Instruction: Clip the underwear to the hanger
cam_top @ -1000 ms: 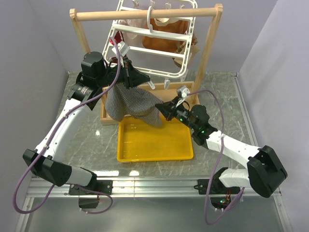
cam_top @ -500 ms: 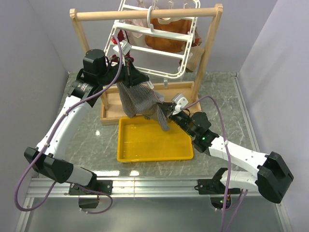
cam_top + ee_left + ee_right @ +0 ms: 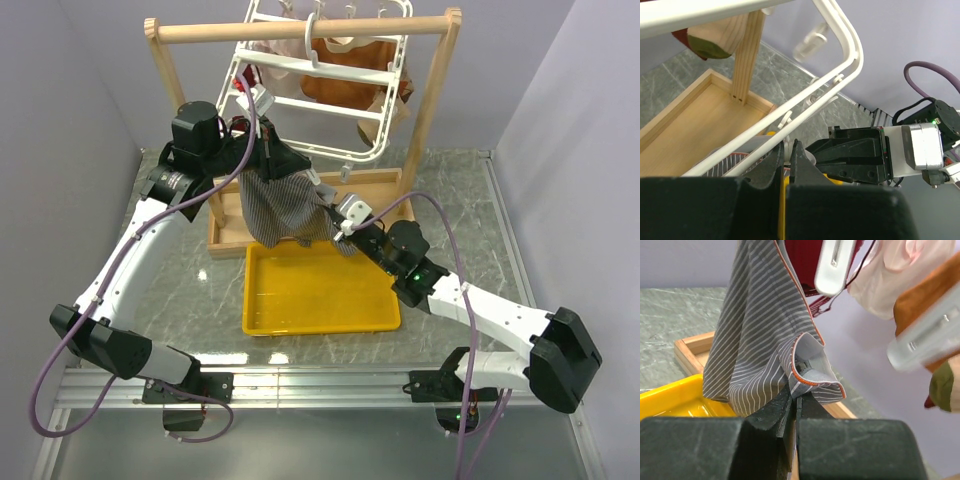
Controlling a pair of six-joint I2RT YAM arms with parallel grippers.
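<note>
Grey striped underwear (image 3: 285, 205) hangs between two robot hands above the far middle of the worktop (image 3: 480, 220), just over the far rim of a yellow tray (image 3: 320, 295). The left hand (image 3: 268, 168) is pinched shut on the upper edge, just below the tilted white hanger (image 3: 345, 72). The right hand (image 3: 338, 232) is closed on a fold of waistband (orange-trimmed). Both pinches look thin, so a tug between the arms could pull the cloth free. The hanger hangs loose, so a nudge may swing a clip (image 3: 836, 262) out of reach. No brand or readable writing shows.
</note>
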